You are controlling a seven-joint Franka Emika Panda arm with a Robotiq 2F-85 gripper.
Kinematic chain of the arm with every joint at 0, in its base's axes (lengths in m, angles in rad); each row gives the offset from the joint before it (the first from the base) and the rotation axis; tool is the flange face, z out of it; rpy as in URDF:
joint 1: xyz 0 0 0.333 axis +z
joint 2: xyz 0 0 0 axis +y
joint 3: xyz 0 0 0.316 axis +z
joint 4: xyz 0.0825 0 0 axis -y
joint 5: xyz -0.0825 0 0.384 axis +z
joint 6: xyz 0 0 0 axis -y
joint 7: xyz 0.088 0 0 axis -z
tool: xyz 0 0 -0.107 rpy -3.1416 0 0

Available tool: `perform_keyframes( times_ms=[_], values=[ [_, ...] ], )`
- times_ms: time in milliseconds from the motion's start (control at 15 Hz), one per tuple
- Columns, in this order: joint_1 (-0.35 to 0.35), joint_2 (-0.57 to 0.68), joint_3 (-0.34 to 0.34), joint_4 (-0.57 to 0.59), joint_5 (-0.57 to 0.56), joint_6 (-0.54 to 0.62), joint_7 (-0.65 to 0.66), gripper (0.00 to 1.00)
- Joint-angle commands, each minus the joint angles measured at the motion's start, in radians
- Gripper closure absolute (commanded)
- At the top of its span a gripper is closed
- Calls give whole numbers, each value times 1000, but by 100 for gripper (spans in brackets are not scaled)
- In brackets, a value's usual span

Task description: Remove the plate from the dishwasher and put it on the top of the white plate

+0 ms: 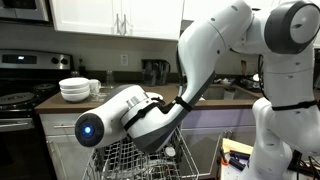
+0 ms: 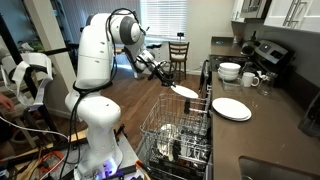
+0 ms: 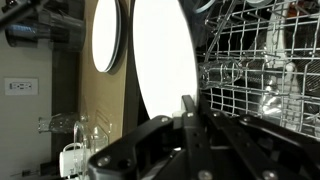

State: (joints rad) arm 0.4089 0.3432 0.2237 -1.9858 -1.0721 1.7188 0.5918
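Note:
My gripper (image 2: 171,84) is shut on the edge of a white plate (image 2: 186,91) and holds it in the air above the far end of the dishwasher's pulled-out wire rack (image 2: 172,132), beside the counter. In the wrist view the held plate (image 3: 165,50) fills the middle, clamped by the fingers (image 3: 187,108), with the rack (image 3: 262,62) to the right. The flat white plate (image 2: 231,108) lies on the brown counter; it also shows in the wrist view (image 3: 105,35). In an exterior view my arm (image 1: 150,110) hides the gripper and the held plate above the rack (image 1: 128,160).
A stack of deep white bowls (image 2: 230,71) and mugs (image 2: 250,79) stand on the counter beyond the flat plate, near the stove (image 2: 262,50); the bowls also show in an exterior view (image 1: 75,90). Dishes sit in the rack. A wooden chair (image 2: 178,52) stands far back.

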Motion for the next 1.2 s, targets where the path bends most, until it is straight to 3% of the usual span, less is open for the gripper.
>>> perform_keyframes(
  times_ms=[0, 800, 1133],
  values=[
    [11, 1, 13, 6, -63, -37, 49, 98],
    [40, -26, 42, -31, -103, -160, 228, 98],
    [19, -75, 47, -105, -112, -166, 293, 98]
  ],
)
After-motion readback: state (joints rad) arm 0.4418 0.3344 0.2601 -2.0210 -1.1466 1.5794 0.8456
